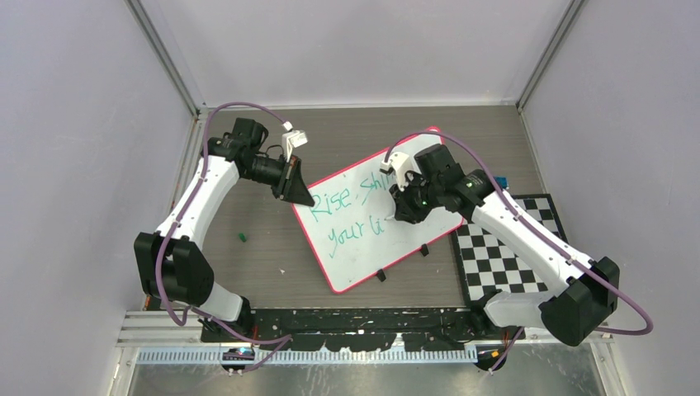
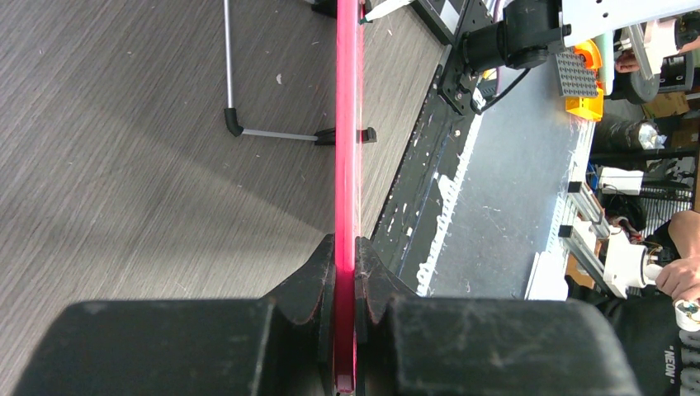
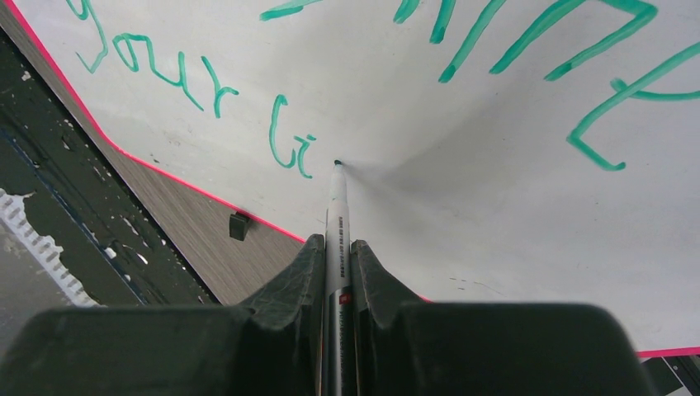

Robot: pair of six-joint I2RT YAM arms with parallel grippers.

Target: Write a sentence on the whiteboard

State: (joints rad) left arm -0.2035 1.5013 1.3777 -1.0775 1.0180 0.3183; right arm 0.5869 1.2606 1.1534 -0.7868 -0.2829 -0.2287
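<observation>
Left jaws pinch whiteboard (image 1: pixel 376 252) rim, board slanted on tabletop (image 1: pixel 347 136); right jaws clamp marker (image 3: pixel 337 219), tip beside "li" of sentence (image 1: pixel 342 200). We fear 1-point hold lets board pivot under tip, skewing letters.

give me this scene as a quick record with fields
whiteboard: turned at an angle between the two arms
left end effector: shut on the whiteboard's pink rim
right end effector: shut on the marker
marker tip: on the board just after "li"
sentence: teal, two lines, second reads "your li", unfinished
beside board: checkerboard mat
</observation>
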